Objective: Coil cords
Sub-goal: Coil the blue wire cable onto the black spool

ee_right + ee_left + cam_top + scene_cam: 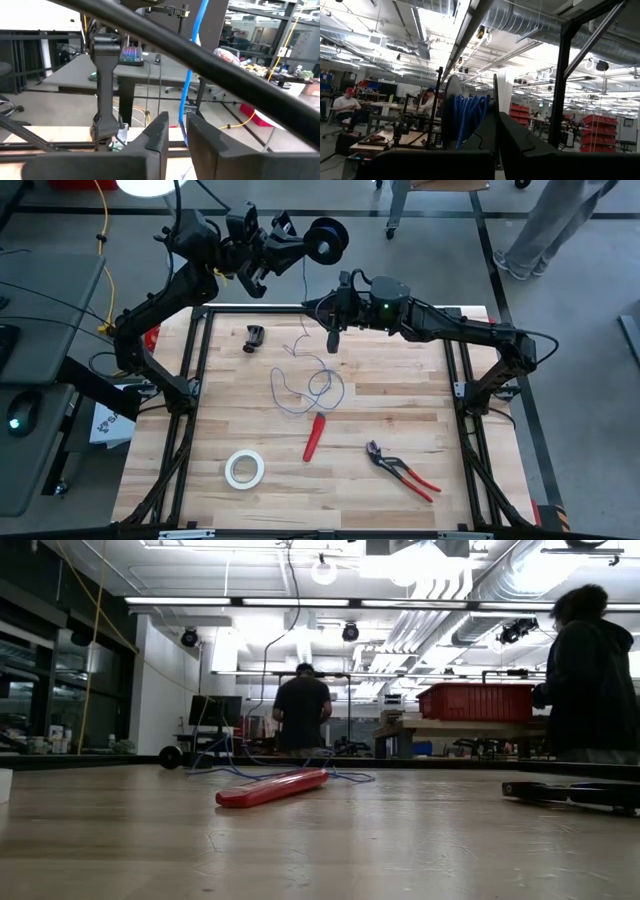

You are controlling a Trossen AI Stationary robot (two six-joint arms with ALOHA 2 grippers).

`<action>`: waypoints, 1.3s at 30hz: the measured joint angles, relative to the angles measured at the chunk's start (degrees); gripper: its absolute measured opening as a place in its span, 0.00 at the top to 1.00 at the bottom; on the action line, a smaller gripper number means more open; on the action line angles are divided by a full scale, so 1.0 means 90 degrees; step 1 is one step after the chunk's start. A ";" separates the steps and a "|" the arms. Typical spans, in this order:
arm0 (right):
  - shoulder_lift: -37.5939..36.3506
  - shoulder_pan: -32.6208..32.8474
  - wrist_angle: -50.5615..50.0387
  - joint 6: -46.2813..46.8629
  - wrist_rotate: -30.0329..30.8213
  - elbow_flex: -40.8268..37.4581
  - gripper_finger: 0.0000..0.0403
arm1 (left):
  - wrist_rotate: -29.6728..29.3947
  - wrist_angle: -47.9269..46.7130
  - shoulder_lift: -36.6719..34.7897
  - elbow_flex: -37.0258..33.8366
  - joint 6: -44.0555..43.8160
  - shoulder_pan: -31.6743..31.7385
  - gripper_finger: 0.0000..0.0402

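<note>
A black round spool (326, 240), with blue wire wound on it (467, 115), is held by my left gripper (300, 242), raised beyond the table's far edge. The thin blue-violet wire (305, 290) runs down from the spool to loose loops (312, 387) lying on the table's middle; the loops also show in the low view (290, 772). My right gripper (334, 340) points level to the left over the far middle of the table. Its fingers stand a narrow gap apart, and the wire (190, 85) passes between them. My left gripper holds the spool by one flange (495, 107). One finger (485, 137) lies on the wire side of that flange and the other (525, 147) outside it. The spool is lifted clear of the table. My right gripper: whether its fingers touch the wire between them, I cannot tell.
On the table lie a black clip (255, 337), a red-handled tool (314, 437), a white tape roll (244, 468) and red-handled pliers (402, 471). A yellow cable (104, 240) hangs off the far left. People stand in the room behind (302, 710).
</note>
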 joint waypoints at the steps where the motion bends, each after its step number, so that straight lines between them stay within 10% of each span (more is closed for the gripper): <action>1: 0.0000 -0.0002 -0.0002 0.0001 0.0002 0.0000 0.84 | 0.0001 0.0005 0.0000 0.0000 0.0000 0.0000 1.00; 8: -0.0002 0.0000 -0.0002 -0.0004 -0.0056 0.0000 0.78 | 0.0001 0.0009 0.0000 0.0000 0.0002 0.0002 1.00; 25: -0.0017 0.0000 -0.0038 0.0270 -0.0114 0.0000 0.99 | 0.0015 -0.0078 -0.0012 0.0000 0.0129 0.0084 1.00; 39: -0.1096 0.0000 -0.2199 0.0459 0.0021 -0.0002 1.00 | -0.0277 -0.4630 -0.1288 0.0005 0.1055 0.1938 1.00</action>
